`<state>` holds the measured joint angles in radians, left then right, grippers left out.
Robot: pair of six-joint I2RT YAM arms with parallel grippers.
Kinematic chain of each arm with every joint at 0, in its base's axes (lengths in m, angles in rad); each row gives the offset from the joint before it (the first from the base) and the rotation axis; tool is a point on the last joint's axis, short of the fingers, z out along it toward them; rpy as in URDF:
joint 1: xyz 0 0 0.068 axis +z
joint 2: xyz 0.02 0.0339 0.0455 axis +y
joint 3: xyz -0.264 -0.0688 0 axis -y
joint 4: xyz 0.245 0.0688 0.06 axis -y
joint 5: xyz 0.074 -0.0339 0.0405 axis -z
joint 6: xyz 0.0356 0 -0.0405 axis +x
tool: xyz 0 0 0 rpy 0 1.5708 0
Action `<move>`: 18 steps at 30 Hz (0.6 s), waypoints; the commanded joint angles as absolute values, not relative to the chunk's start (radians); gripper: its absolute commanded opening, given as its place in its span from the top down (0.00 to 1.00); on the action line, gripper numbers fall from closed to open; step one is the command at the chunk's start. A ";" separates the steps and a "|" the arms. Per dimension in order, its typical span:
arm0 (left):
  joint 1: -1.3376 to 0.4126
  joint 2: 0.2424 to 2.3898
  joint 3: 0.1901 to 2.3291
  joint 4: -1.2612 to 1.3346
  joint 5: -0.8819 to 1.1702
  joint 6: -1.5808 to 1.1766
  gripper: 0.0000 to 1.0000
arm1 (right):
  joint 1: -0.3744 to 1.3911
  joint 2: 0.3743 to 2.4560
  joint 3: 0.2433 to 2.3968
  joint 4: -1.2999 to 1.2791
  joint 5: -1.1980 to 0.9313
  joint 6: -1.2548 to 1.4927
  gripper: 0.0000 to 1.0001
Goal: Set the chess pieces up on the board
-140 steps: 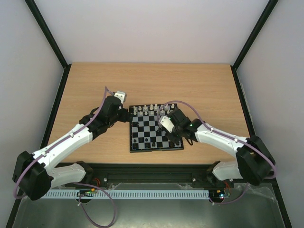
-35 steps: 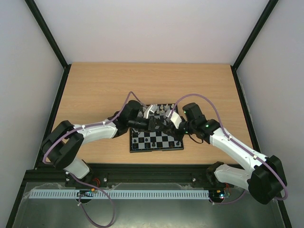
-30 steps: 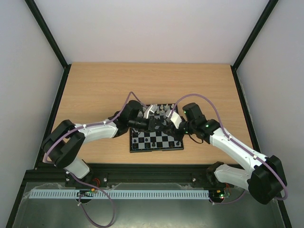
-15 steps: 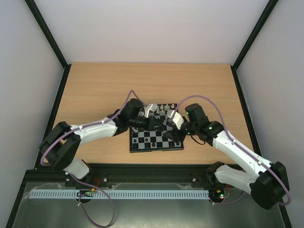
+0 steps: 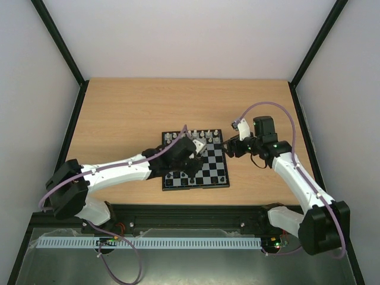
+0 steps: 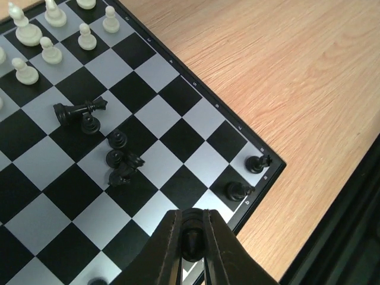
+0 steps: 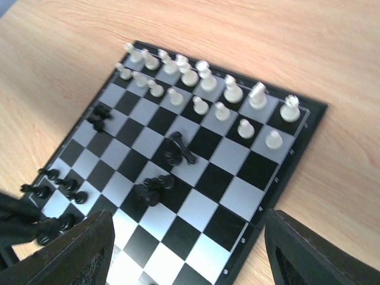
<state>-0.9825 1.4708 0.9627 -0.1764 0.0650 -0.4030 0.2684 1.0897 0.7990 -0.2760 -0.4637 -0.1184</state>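
Observation:
The board (image 5: 217, 171) lies mid-table, also seen in the left wrist view (image 6: 172, 107) and the right wrist view (image 7: 237, 196). White chess pieces (image 7: 202, 89) stand in two rows along its far side. Black chess pieces (image 6: 122, 160) lie loose mid-board, one tipped over (image 6: 80, 111). Two more black ones (image 6: 256, 162) stand by the near right corner. My left gripper (image 6: 191, 218) hovers over the board's near edge (image 5: 193, 160), shut on a black piece. My right gripper (image 7: 189, 237) hangs open and empty beside the board's right edge (image 5: 228, 148).
Light wooden tabletop (image 5: 119, 113) surrounds the board, with black frame rails along its sides (image 5: 74, 124). The table's dark front edge (image 6: 350, 237) runs close behind the board's near corner.
My right gripper has opened and drawn back to the right, off the board. The left gripper has moved from mid-board toward the near edge with a black piece in it.

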 commanded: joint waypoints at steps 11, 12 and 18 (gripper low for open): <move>-1.146 1.647 1.111 -0.304 -0.201 -0.209 0.98 | 0.188 1.129 0.775 -0.291 -0.368 -0.066 0.29; -1.154 1.664 1.120 -0.308 -0.196 -0.203 0.98 | 0.188 1.131 0.773 -0.290 -0.365 -0.068 0.29; -1.192 1.748 1.157 -0.312 -0.163 -0.182 0.98 | 0.185 1.156 0.775 -0.299 -0.361 -0.076 0.29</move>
<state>-1.1690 1.7061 1.1156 -0.2802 -0.1661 -0.2115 0.1902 1.1381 0.7876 -0.2768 -0.3637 -0.0738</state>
